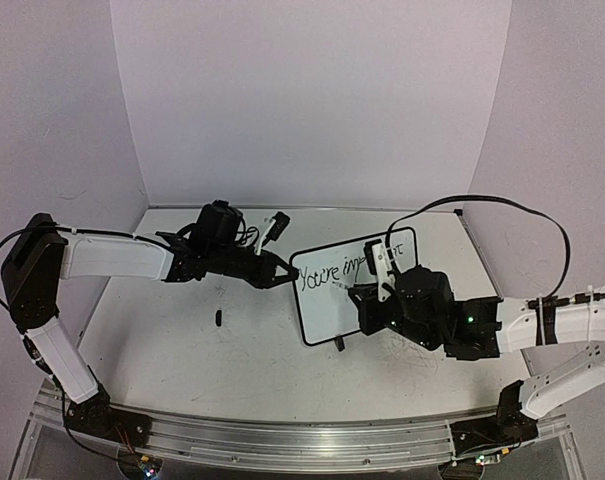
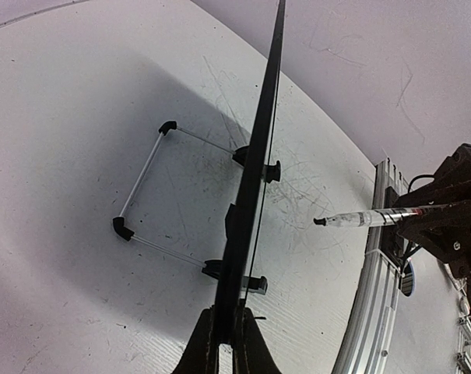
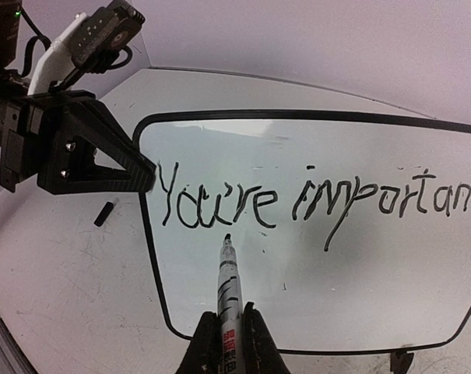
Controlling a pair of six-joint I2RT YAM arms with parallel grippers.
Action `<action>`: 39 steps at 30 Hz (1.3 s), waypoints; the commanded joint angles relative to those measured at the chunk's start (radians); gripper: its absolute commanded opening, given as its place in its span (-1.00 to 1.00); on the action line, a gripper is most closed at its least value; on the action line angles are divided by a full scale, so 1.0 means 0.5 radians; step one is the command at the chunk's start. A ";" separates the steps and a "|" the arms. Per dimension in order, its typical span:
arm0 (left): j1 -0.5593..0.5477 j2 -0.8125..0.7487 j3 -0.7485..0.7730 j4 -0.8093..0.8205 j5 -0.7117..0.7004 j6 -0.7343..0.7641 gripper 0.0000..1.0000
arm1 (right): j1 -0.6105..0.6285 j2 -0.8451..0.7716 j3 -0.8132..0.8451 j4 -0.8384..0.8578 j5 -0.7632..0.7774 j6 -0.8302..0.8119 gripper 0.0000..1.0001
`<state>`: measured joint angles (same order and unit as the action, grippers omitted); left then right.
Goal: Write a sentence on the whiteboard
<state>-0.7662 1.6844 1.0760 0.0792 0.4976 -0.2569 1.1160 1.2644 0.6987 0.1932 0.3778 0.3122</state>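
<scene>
Judged light and stiff, the whiteboard is clamped at 9 o'clock by the left gripper; a marker is pinched by the right gripper.

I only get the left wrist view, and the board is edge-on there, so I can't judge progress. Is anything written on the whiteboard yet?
Observer: Yes. The right wrist view shows "You're important" across the whiteboard.
Operator: Where is the pen tip relative to that text?
Observer: Just below "You're". The marker sits in the right gripper, jaws closed on it.
Operator: Which edge of the board am I gripping?
Observer: From above, the left gripper has its jaws pinched on the board's left edge, beside the "Y".
</scene>
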 commanded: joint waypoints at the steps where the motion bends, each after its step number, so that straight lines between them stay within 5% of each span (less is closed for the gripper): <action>1: 0.001 -0.046 0.002 0.000 -0.121 0.100 -1.00 | 0.013 0.014 0.095 0.043 -0.053 -0.086 -1.00; 14: 0.001 -0.048 0.016 -0.009 -0.114 0.098 -1.00 | 0.014 -0.071 -0.122 0.408 -0.200 -0.845 -1.00; 26: 0.001 -0.055 0.018 -0.010 -0.123 0.100 -1.00 | 0.014 -0.044 -0.296 0.796 -0.155 -0.802 -1.00; 39: 0.002 -0.067 0.014 -0.015 -0.137 0.108 -1.00 | 0.015 -0.197 -0.427 0.902 0.231 -0.764 -1.00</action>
<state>-0.7670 1.6840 1.0760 0.0788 0.4965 -0.2559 1.1183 1.1946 0.4989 0.5921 0.3777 -0.0786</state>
